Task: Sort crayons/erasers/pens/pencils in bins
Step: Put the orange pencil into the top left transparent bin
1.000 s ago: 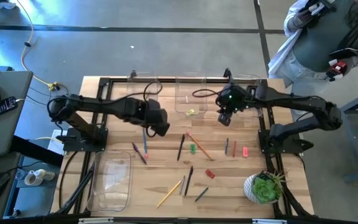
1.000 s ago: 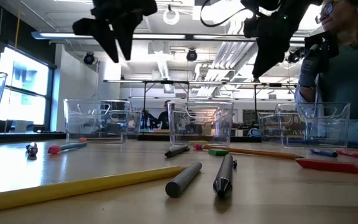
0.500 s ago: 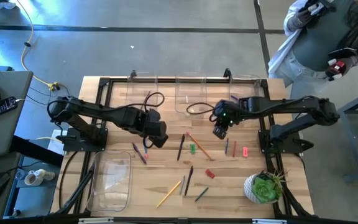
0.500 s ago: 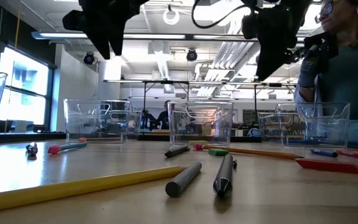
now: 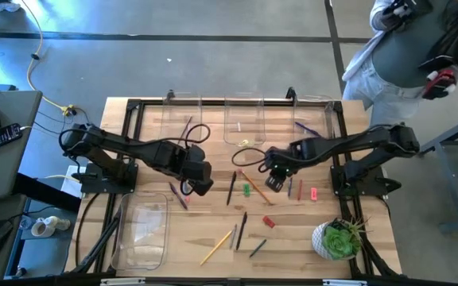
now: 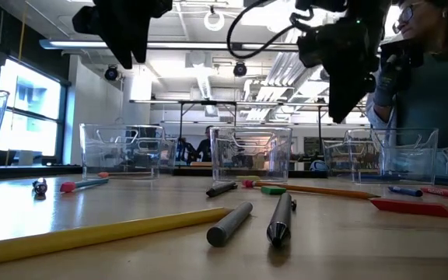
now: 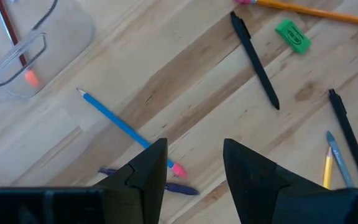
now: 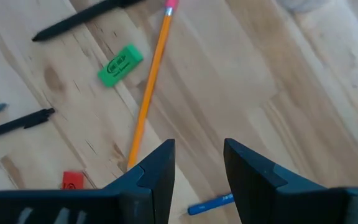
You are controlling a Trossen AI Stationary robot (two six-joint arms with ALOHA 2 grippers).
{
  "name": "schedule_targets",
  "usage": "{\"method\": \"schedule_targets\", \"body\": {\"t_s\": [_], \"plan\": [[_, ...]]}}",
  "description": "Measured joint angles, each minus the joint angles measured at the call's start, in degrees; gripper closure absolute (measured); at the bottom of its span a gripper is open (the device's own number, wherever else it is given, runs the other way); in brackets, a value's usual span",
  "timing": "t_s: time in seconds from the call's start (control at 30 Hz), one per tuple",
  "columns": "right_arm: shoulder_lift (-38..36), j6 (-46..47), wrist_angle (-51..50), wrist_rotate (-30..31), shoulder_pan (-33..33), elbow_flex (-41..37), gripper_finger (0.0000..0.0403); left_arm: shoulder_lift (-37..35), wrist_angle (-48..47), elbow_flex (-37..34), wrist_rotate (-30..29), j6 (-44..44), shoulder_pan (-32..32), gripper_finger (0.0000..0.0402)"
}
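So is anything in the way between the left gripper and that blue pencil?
Nothing visible is. The left gripper hangs open over the blue pencil, with only bare table between them. A dark pen lies right beside the pencil's pink eraser end.

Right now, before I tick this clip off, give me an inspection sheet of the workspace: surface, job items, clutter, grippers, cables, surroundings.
Surface: wooden table, bare wood between items.
Job's things: orange pencil, green eraser, blue pencil and black pen loose on the table; clear bins along the far edge, a longer bin at the near left.
Clutter: potted plant.
Grippers: left gripper open above the blue pencil; right gripper open beside the orange pencil; both empty.
Cables: black loop on the left arm.
Surroundings: a person beyond the far right corner.
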Motion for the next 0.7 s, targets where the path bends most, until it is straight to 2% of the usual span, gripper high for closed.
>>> {"method": "schedule_targets", "body": {"t_s": [0.53, 0.7], "plan": [[9.4, 10.6, 6.5, -1.5, 5.0, 0.0, 0.0273, 0.0, 0.1, 0.0, -0.4, -0.4, -1.4, 0.0258], [11.4, 14.0, 9.2, -3.7, 7.0, 0.0, 0.0273, 0.0, 0.3, 0.0, -0.4, 0.0, -1.4, 0.0258]]}}
